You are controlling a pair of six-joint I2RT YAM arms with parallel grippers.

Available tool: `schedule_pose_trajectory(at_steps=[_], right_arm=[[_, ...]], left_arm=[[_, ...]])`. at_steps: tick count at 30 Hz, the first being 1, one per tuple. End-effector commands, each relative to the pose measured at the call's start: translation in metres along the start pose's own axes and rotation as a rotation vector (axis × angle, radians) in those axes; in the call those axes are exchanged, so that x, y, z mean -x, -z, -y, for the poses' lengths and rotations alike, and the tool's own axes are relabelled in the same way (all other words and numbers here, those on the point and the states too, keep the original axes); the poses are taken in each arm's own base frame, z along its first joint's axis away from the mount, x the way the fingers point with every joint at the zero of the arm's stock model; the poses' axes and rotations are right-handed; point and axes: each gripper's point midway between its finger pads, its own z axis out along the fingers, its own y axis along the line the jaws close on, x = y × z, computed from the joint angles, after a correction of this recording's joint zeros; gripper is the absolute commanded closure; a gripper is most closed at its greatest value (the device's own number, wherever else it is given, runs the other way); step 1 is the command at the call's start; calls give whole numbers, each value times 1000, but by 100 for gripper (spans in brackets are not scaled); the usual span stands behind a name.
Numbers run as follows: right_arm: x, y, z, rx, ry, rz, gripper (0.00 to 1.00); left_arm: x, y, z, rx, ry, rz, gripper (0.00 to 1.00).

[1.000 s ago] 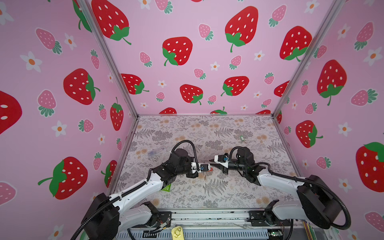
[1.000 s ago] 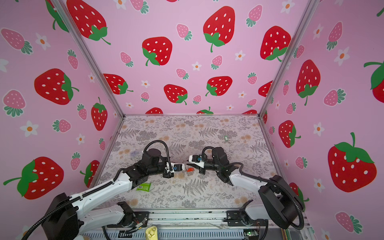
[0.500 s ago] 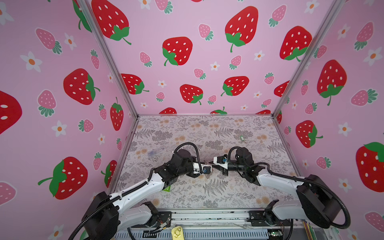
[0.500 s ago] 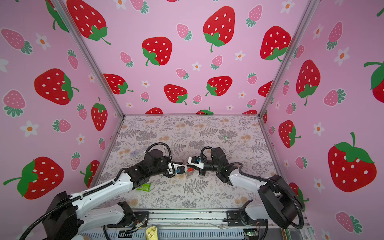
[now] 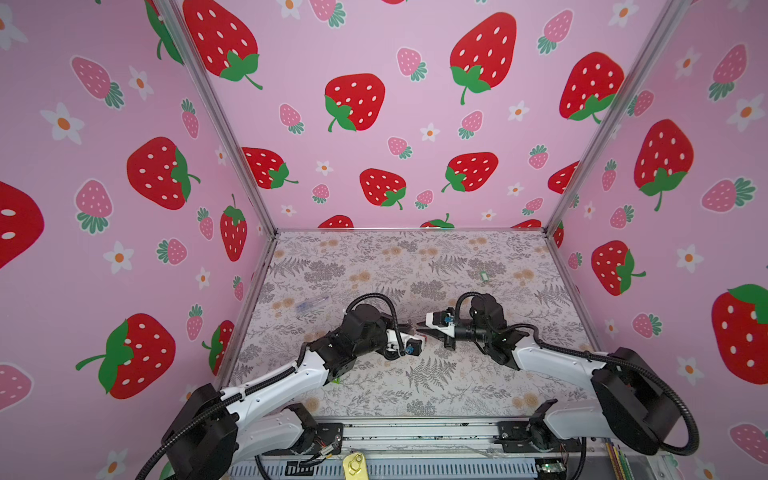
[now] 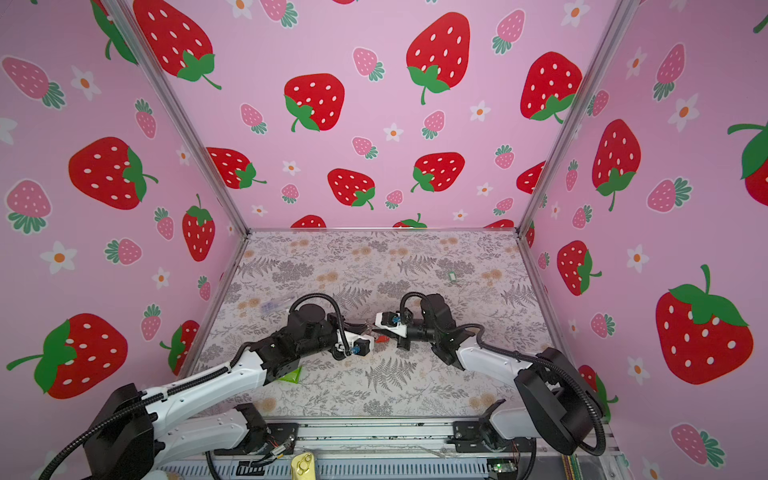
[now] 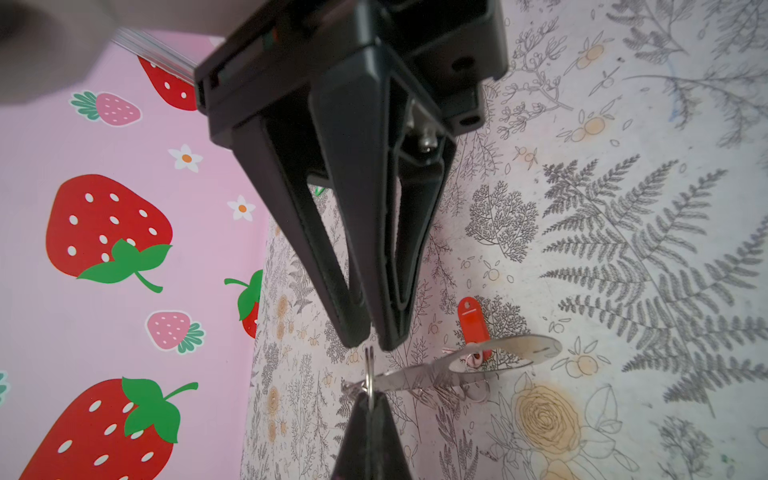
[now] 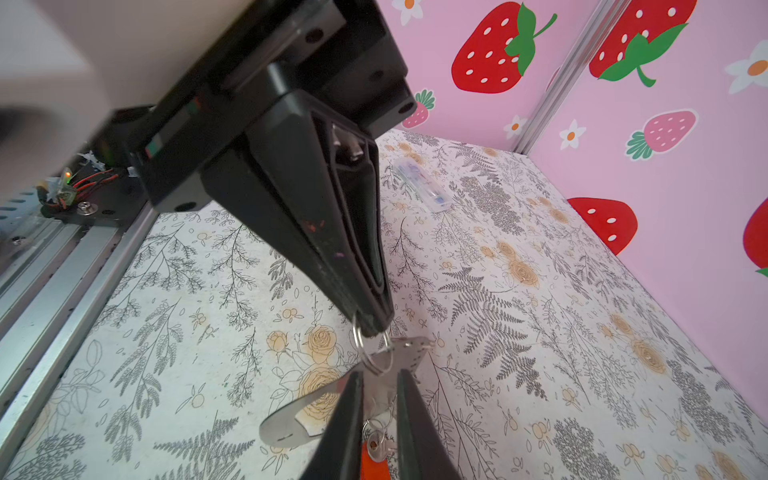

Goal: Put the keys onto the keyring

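**Grippers meeting tip to tip at mid-table.** We see the left gripper point(image 7: 370, 345) pinched narrow on a small silver ring of the keyring point(image 7: 415, 376), a pale mauve-grey oval strap loop with a short chain of silver metal rings. The right gripper point(image 8: 372, 328) faces it, slightly open at a ring of that chain. The red-orange oblong plastic key tag point(image 7: 471, 320) lies on the floral-printed table point(image 7: 623, 249), just below the loop. We find the small green oblong key tag point(image 5: 484, 275) well apart from both grippers, towards the table's far right
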Motion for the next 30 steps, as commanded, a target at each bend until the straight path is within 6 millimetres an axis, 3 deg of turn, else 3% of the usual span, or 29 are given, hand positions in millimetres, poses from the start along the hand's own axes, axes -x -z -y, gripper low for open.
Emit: schedule_pose_trajectory(at_steps=[1,30], right_arm=[[10,2,2,-15,26,27,82],[21,-2,-11,43,37,59,87]], left_arm=[[11,5,-12,58,-51,45,100],[25,5,3,-150,167,108,100]])
